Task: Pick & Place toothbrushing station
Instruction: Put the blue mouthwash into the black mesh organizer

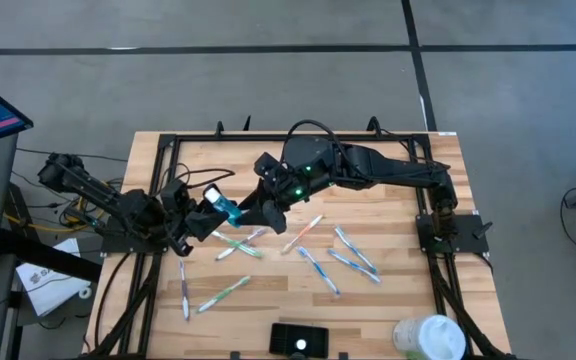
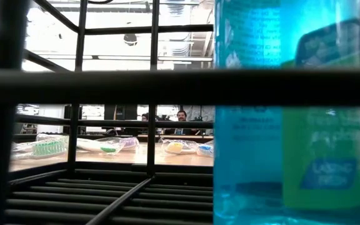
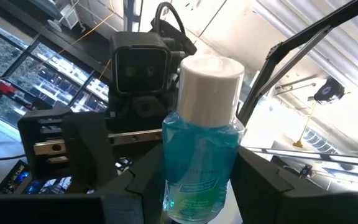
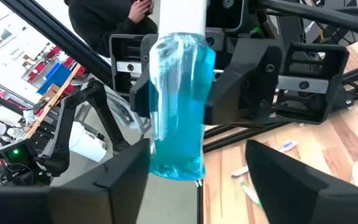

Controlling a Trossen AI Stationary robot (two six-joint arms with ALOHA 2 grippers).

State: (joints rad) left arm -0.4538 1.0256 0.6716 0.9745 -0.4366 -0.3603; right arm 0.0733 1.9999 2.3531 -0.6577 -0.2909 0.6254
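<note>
- Bottle (image 1: 229,210) of blue liquid with a white cap sat between the two grippers, above the table's (image 1: 398,240) left-centre, in the high view.
- Left gripper (image 1: 203,213) gripped the bottle; the left wrist view showed its dark fingers (image 3: 148,186) pressed against the bottle's (image 3: 202,155) lower body, cap pointing up.
- Right gripper (image 1: 251,208) met it from the opposite side. In the right wrist view its fingers (image 4: 129,180) stood apart on either side of the bottle (image 4: 178,106), with a gap on the one side; released, not clamped.
- The right wrist view showed a person in dark clothes (image 4: 104,18) beyond the frame, plus a white round container (image 4: 87,144).
- Only the high view showed the full spread: toothbrushes (image 1: 313,265) scattered over the wood, and a white round cup (image 1: 430,337) at the near right corner.
- Low view was mostly blocked by black bars and a second, blurred blue bottle (image 2: 289,112) close to the lens; packaged items (image 2: 49,147) lay on the tabletop farther back, with people seated in the room behind.
- Toothbrushing station (image 1: 298,339), the low black box, lay at the table's near edge, centre; well apart from both grippers, toothbrushes between them. Neither wrist view caught it.
</note>
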